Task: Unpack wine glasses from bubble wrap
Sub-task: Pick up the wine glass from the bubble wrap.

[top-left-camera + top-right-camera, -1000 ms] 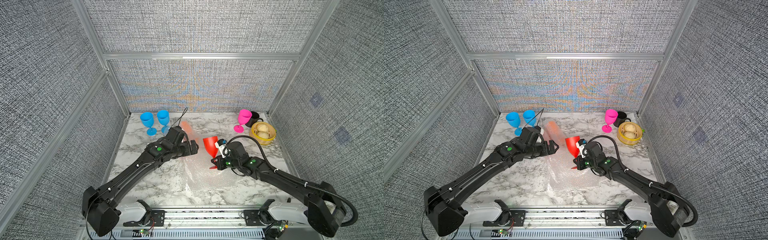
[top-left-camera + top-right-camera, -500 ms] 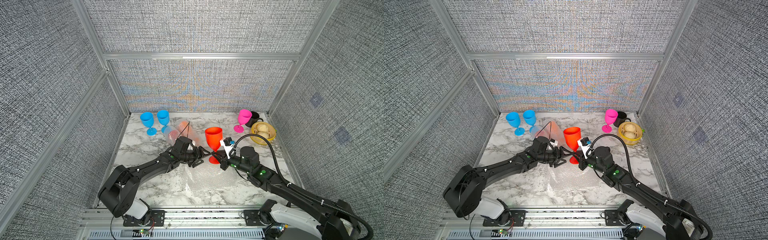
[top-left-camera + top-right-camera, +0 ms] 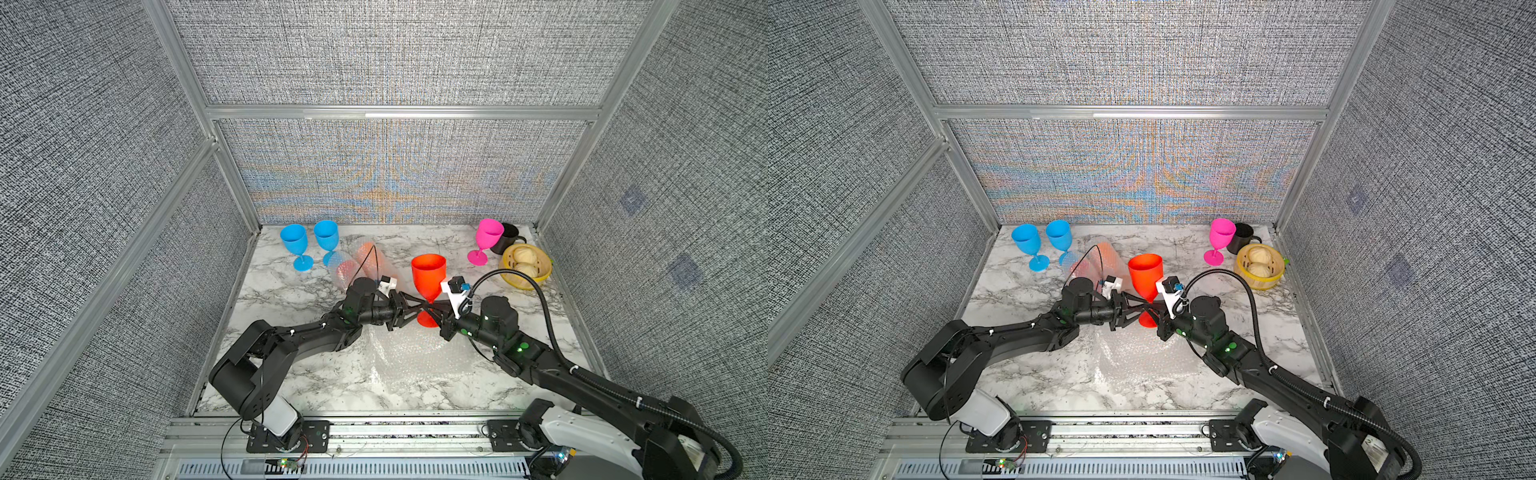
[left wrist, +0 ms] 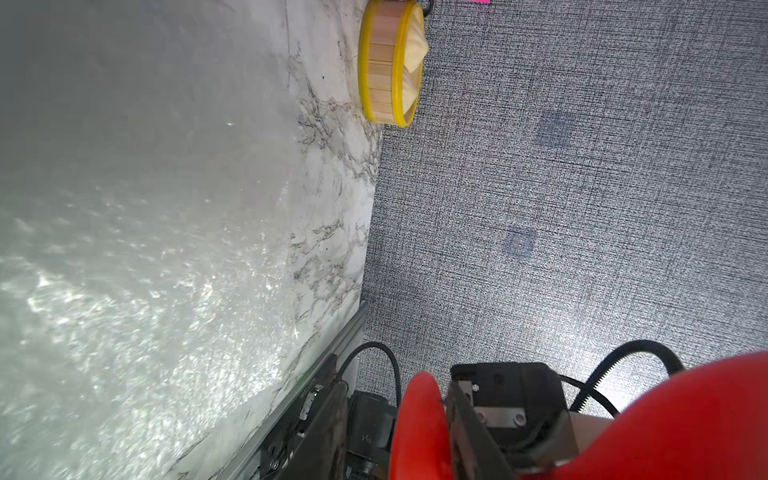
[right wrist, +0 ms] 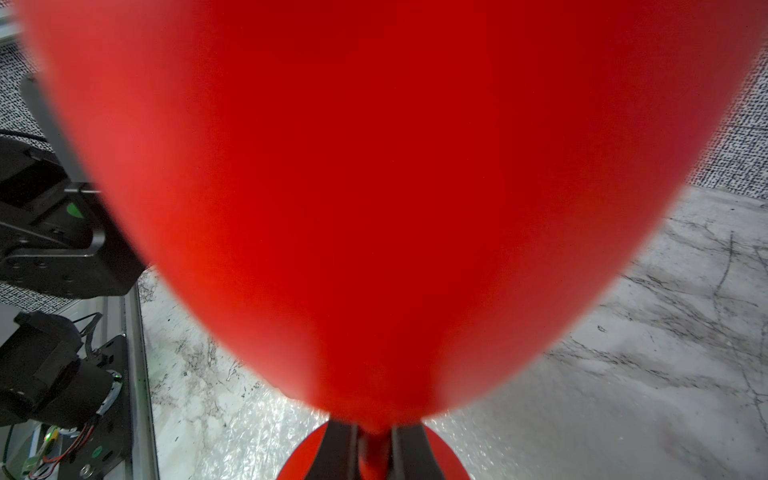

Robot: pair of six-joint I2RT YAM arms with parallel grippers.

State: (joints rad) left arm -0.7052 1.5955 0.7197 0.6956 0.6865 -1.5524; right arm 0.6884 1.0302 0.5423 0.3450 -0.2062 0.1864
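Marbled tabletop [image 3: 291, 299] is carrying the whole arrangement. Clear bubble wrap sheet [image 3: 415, 357] is lying flat and empty at front centre, probably left there so that the freed glass can be worked above it. Wrapped bundle [image 3: 357, 262], behind the left gripper [image 3: 417, 308] and just beside the blue pair, is showing orange and reddish shapes through its film. By that sign, two glasses are waiting to be unpacked.

Red goblet [image 3: 428, 274] is being held upright above the sheet's far edge, bowl up and foot down, between the two grippers. First blue goblet [image 3: 295, 245], second blue goblet [image 3: 326, 237] and pink goblet [image 3: 488, 232] are standing upright along the back edge, apparently parked clear of the working zone.

Right gripper [image 5: 375, 451] is clamping the red goblet's stem between bowl and foot. This narrow hold is keeping the bowl vertical and the rim free. The left gripper is bracketing the same stem from the opposite side with its jaws drawn narrow. Its pads are not yet pressing the stem, though in the left wrist view the foot and bowl are hiding the stem. The opposed grippers are suggesting a handover, so that the glass can be set down with the finished ones.
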